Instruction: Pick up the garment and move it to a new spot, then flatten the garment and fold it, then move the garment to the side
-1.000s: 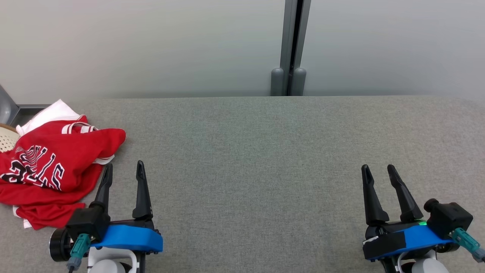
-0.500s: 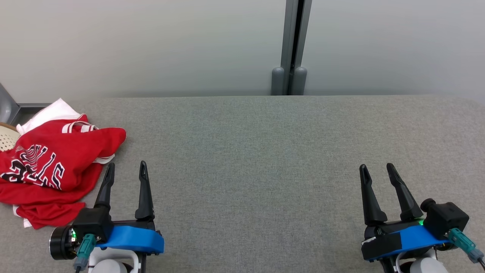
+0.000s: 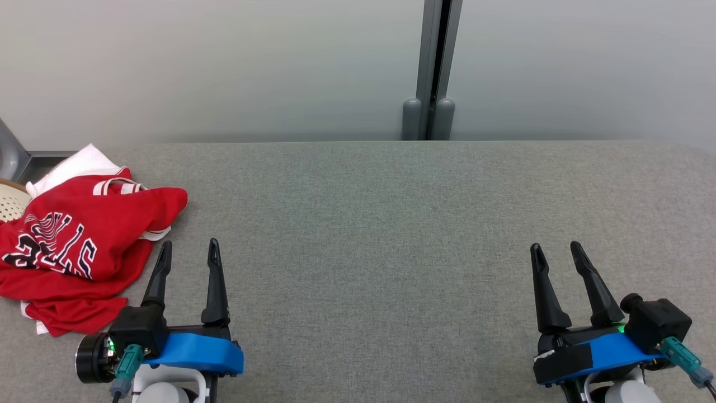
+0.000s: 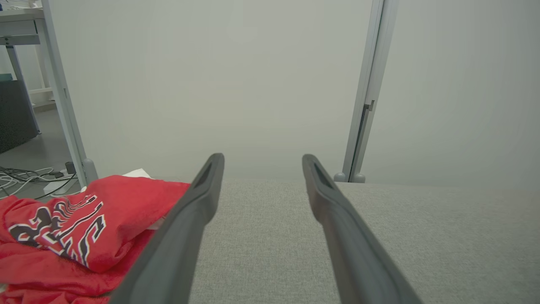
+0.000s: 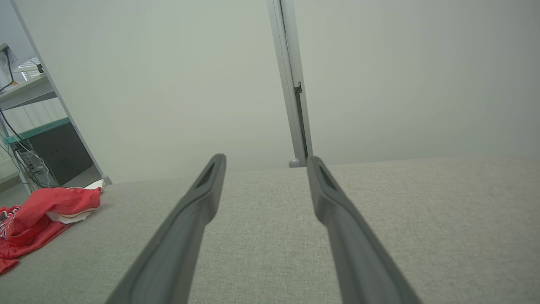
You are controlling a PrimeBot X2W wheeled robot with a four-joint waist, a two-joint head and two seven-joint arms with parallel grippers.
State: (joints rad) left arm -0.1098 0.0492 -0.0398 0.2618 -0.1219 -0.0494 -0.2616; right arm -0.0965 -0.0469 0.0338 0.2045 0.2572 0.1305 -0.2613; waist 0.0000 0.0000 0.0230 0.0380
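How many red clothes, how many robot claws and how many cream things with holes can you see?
Red garment: 1
Grippers: 2, the left gripper and the right gripper, both open
Cream perforated basket, cut off at the picture's edge: 1
Total: 4

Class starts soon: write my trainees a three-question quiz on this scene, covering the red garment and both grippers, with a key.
1. True or false: the left gripper is shut on the red garment.
2. The red garment lies at the grey surface's A) left end, B) middle, C) right end.
3. Which stands nearer the garment: the left gripper or the right gripper?
Key: 1 false, both grippers are open and empty; 2 A; 3 the left gripper.
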